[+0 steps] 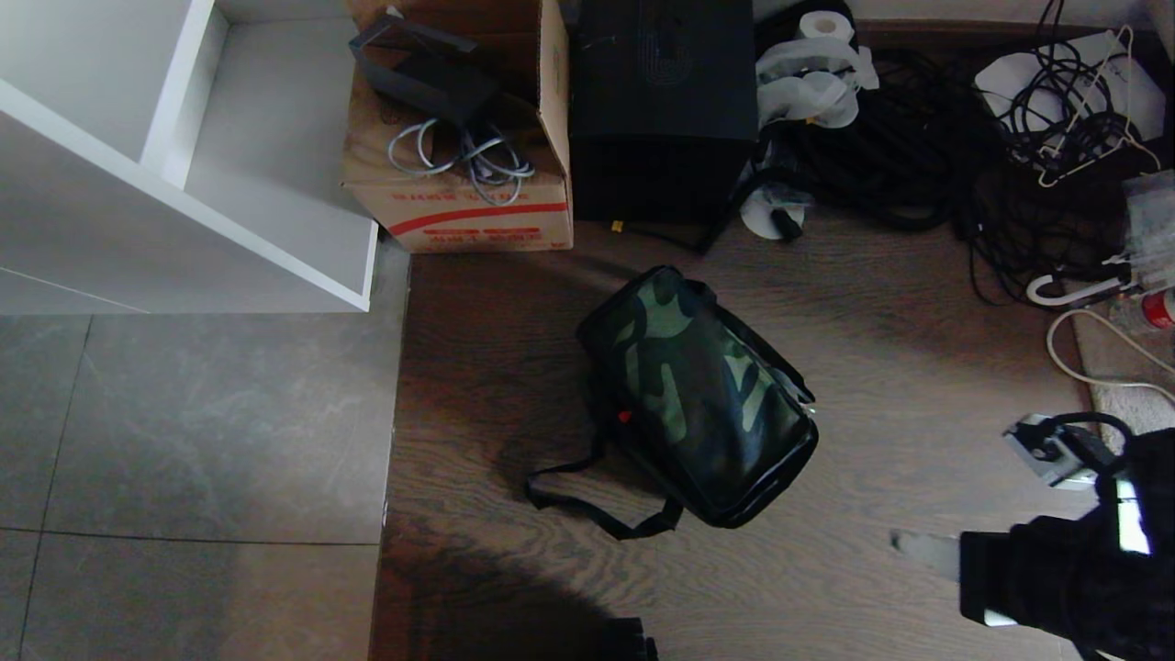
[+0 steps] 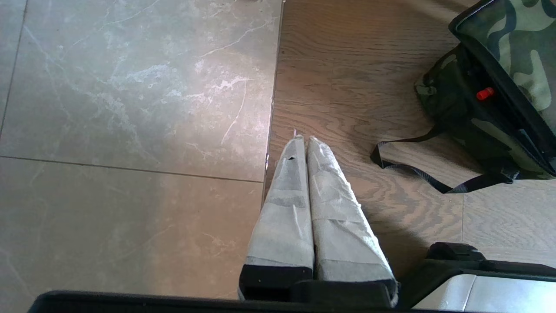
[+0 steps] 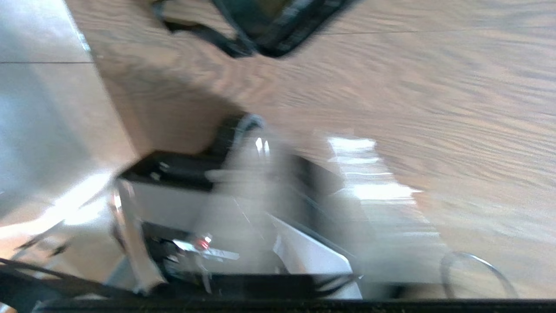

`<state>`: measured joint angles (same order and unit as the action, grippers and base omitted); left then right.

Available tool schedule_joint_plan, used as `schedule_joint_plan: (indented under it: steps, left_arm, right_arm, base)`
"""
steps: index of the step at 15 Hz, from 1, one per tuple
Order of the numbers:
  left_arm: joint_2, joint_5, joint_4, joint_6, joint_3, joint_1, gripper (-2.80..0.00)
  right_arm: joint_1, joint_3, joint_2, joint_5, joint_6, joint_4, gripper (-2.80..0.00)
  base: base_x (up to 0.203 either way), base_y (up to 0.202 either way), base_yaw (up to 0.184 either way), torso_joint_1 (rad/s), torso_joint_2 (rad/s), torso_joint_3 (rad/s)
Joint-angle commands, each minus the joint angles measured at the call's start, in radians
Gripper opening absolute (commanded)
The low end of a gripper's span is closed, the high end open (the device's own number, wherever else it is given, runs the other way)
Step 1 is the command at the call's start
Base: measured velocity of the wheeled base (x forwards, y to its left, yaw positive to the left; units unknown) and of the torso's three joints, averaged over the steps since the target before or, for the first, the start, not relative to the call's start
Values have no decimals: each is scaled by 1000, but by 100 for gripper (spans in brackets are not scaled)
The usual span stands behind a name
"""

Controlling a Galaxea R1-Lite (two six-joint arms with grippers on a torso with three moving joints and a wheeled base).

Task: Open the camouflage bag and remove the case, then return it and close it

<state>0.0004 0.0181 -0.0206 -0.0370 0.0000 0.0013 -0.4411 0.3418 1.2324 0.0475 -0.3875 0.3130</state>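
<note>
The camouflage bag (image 1: 702, 395) lies on the wooden floor with its lid down, and its black shoulder strap (image 1: 597, 514) trails toward me. A corner of the bag (image 2: 517, 52) shows in the left wrist view, with a small red spot on its dark side. The case is hidden. My right gripper (image 1: 925, 554) hangs low at the right, well clear of the bag. In the right wrist view this gripper (image 3: 304, 145) is blurred, its two pale fingers apart with nothing between them. My left gripper (image 2: 302, 139) is parked over the tile-to-wood seam, taped fingers pressed together.
A brown cardboard carton (image 1: 459, 138) and a tall black box (image 1: 661, 101) stand behind the bag. A white shelf unit (image 1: 184, 156) is at the far left. Tangled black cables (image 1: 964, 156), tape rolls (image 1: 817, 64) and a white cord (image 1: 1092, 358) crowd the right.
</note>
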Motion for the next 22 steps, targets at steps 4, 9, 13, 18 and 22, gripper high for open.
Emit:
schedule_joint_plan:
  steps: [4, 9, 13, 18, 22]
  left_arm:
    - [0, 1, -1, 0, 9, 0, -280]
    - [0, 0, -1, 0, 9, 0, -280]
    - [0, 0, -1, 0, 11, 0, -280]
    - [0, 0, -1, 0, 9, 0, -280]
    - [0, 2, 0, 7, 10, 0, -280]
  right_arm:
    - [217, -69, -678, -35, 263, -472, -280]
    - [384, -283, -1013, -56, 376, -429, -280]
    - [422, -322, -1191, -57, 392, -355, -280]
    - [430, -336, -1232, -43, 348, -316, -280]
    - [430, -336, -1232, -41, 343, -315, -280]
  base:
    - [0, 0, 0, 0, 0, 0]
    - [0, 0, 0, 0, 0, 0]
    - [0, 0, 0, 0, 0, 0]
    - [0, 0, 0, 0, 0, 0]
    - [0, 0, 0, 0, 0, 0]
